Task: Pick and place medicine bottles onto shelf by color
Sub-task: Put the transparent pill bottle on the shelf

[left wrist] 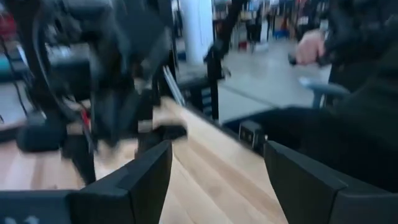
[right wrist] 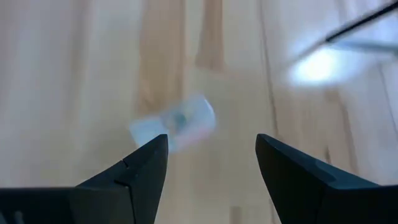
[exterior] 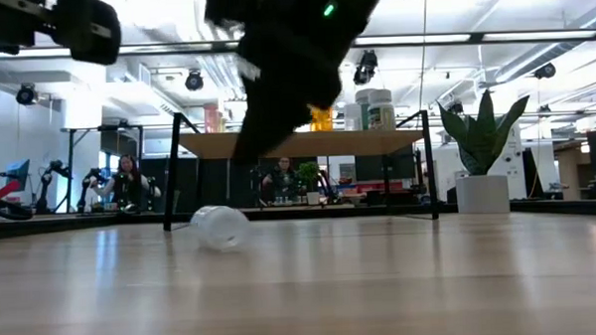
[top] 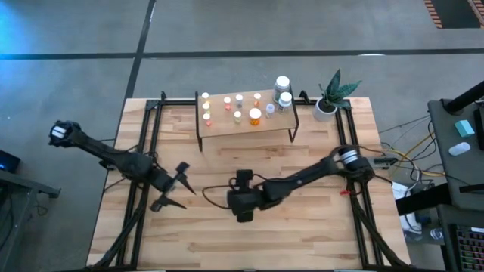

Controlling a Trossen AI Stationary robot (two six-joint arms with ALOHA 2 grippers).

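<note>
A small clear-bluish plastic bottle (right wrist: 174, 126) is seen lying on its side on the bare light-wood plank tabletop (top: 302, 234), in front of the low light-wood shelf on thin black legs (top: 246, 127), and it is not yet held; the right gripper (right wrist: 211, 165) is placed above it with its two dark fingers spread wide and nothing between them, and in the right wrist view the bottle is found nearer to one finger than to the gap's middle. The left gripper (top: 175, 187) is also spread and empty, waiting over the table's left half. On the shelf many tiny orange, yellow and white bottles (top: 231, 110) are already standing, with two larger white-capped bottles (top: 283, 92) at its right end, near the white pot with a green plant (top: 330, 99). The step in hand is judged to be the grasp of the lying bottle; it would be done well if the gripper is first centred over the bottle, with the fingers set across its round body and not along it; then it should be lowered until the tips are just above the wood, and closed gently, because a lying round bottle can roll away when it is touched by one finger only.
</note>
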